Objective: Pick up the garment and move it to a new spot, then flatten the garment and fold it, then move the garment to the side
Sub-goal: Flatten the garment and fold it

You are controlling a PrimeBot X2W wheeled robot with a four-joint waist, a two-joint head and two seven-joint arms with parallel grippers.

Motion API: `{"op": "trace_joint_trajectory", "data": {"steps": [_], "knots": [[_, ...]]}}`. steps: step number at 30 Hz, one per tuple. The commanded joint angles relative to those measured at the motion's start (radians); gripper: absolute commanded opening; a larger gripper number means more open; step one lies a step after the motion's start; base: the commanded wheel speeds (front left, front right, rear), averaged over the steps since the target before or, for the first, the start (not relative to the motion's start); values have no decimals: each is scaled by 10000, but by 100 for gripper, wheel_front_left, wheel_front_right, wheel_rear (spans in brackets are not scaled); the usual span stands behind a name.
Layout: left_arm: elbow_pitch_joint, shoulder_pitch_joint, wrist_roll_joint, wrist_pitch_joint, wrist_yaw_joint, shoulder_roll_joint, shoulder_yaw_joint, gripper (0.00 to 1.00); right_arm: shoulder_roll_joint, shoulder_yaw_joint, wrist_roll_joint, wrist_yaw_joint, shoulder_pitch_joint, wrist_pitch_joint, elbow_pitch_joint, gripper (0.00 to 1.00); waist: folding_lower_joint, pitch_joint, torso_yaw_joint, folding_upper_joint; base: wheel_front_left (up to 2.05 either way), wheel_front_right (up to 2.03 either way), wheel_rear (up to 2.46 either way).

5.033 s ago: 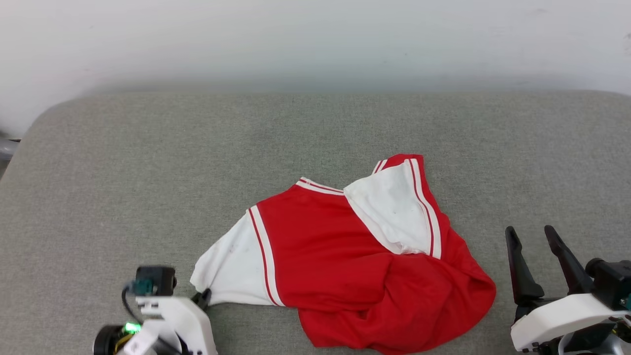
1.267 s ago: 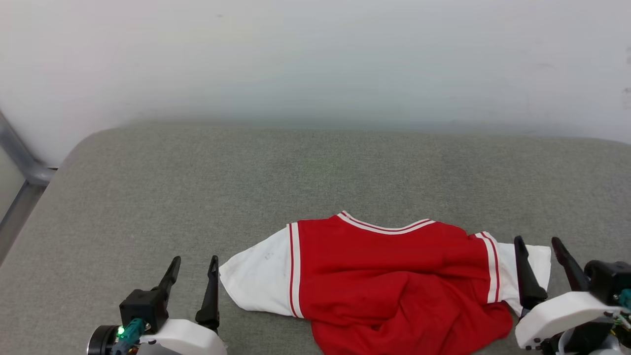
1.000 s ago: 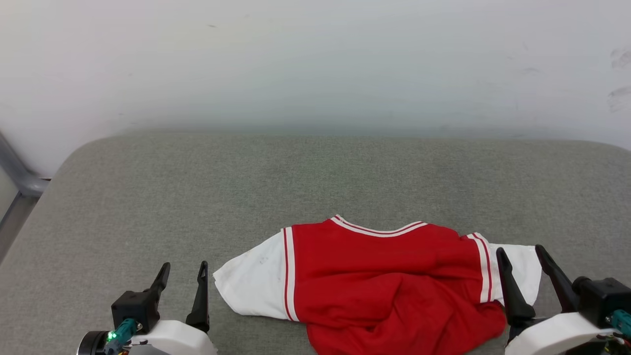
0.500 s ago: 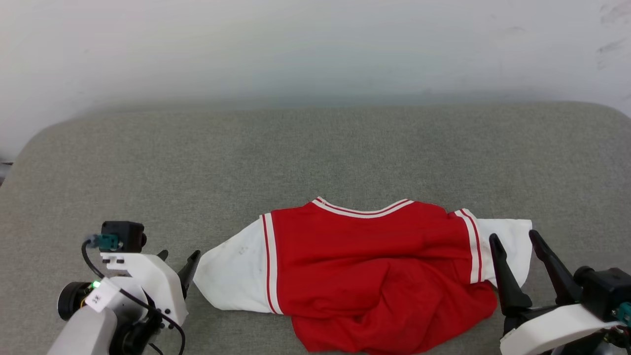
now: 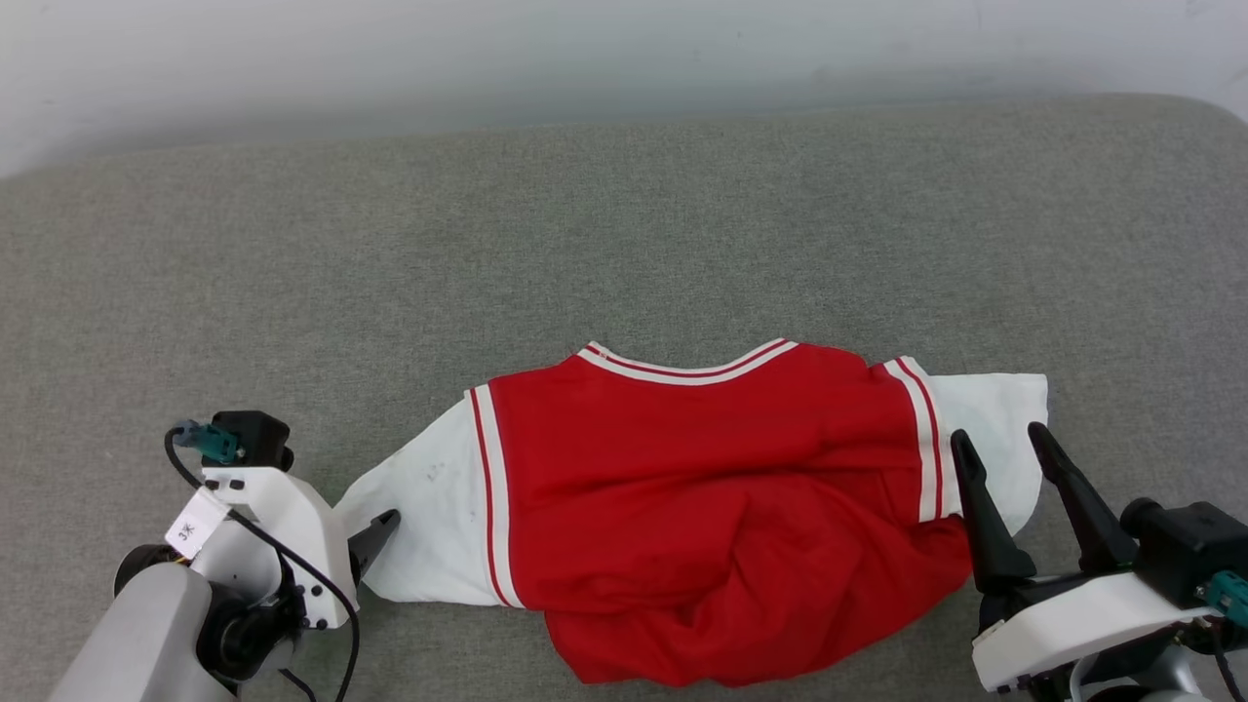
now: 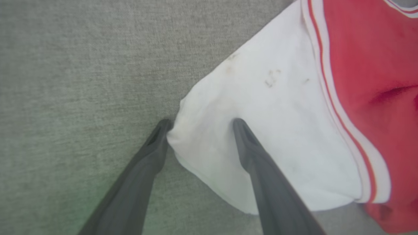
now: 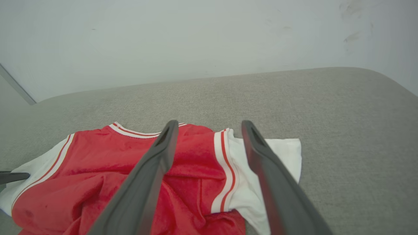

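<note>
Left wrist view: left gripper, fingers open, straddles the white jersey sleeve; a shallow pinch might slip.

Counter, padded and covered in grey woven fabric, with a rounded far corner in the right wrist view. Behind it, a plain pale wall bearing faint dark scuffs; a slanting grey bar crosses that view's left edge.

Left fingers spread; right fingers spread
</note>
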Motion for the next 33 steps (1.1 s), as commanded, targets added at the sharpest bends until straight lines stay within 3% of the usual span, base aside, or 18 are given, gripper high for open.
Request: {"op": "trace_joint_trajectory", "data": {"steps": [1,3,4,5,10,21,26,33], "knots": [[481,350,-76,404,-60,-244,-370,100,8,-7,101,-3,-143,-68,56,100,-1,54,-39,0,0,0,0],[737,444,-181,710,-133,-438,-638,99,8,-18,107,-3,-196,-75,122,100,-1,71,-48,0,0,0,0],[833,460,-226,774,-165,-501,-731,45,8,-33,112,-3,-215,-74,159,100,-1,74,-50,0,0,0,0],[878,440,-230,711,-184,-544,-808,0,8,-53,121,-3,-224,-64,198,100,-1,63,-48,0,0,0,0],[920,179,112,-102,-175,-500,-826,0,7,-254,334,-3,-281,107,519,100,-1,-147,42,0,0,0,0],[-75,195,848,-2568,796,-433,-220,0,-40,-2128,941,-3,-1142,1559,2901,100,-1,-662,356,0,0,0,0],[-941,414,1032,-3058,1064,-519,-228,0,-627,-2637,1119,-3,-2091,2639,4161,100,-1,-604,587,0,0,0,0],[-2058,374,1188,-3194,1222,-513,-332,0,-1523,-2201,1073,-3,-3746,4853,5547,100,-1,-127,924,0,0,0,0]]}}
